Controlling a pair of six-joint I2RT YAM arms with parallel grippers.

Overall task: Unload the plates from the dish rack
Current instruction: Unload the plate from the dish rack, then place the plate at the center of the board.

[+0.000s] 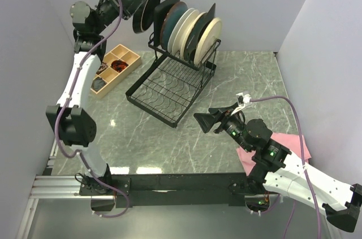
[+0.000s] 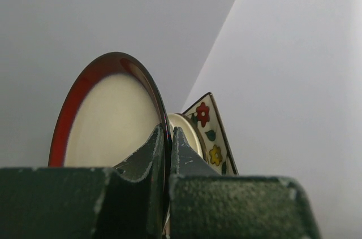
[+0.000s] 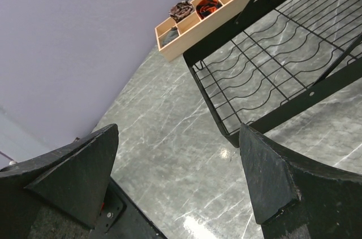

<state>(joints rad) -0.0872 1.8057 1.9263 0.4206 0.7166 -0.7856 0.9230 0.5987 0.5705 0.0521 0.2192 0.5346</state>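
**Plate out, needs racking**

Left jaws pinch rim of brown-rimmed plate (image 2: 107,120), upright, upper left, beside rack (image 1: 169,89). Right jaws wide, empty, lower right. More plates (image 1: 191,29) racked. Next, likely: set it in rack.

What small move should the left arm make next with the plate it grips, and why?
Probably move the round brown-rimmed tan plate toward the racked plates: the left gripper is shut on its rim, and it hangs left of the black wire dish rack.
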